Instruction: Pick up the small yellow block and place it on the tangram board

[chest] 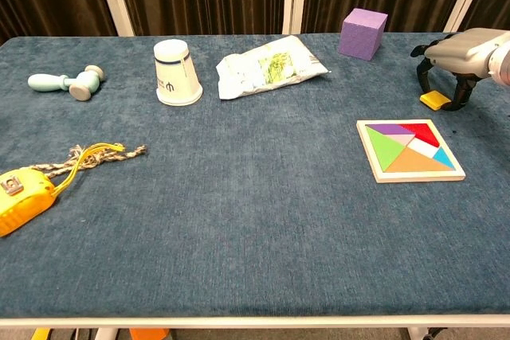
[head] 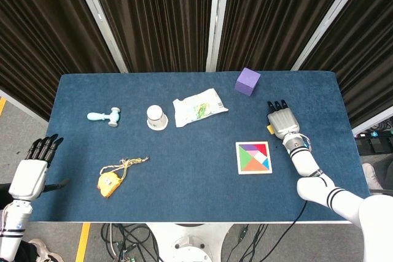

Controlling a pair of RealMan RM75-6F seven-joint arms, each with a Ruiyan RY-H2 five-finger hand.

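The small yellow block (chest: 436, 100) lies on the blue table near the right edge. My right hand (chest: 456, 57) arches over it, its fingers curled down on both sides and pinching it against the cloth. From the head view only a yellow sliver of the block (head: 269, 128) shows at the left side of that hand (head: 282, 121). The tangram board (chest: 409, 150) with its coloured pieces lies just in front of and left of the hand, also seen as the board (head: 253, 157) from above. My left hand (head: 34, 167) hangs open beyond the table's left edge.
A purple cube (chest: 362, 33) stands behind the right hand. A crumpled white bag (chest: 267, 68), an upturned white cup (chest: 177, 72) and a pale blue toy hammer (chest: 68, 82) line the back. A yellow tape measure with a cord (chest: 24, 193) lies front left.
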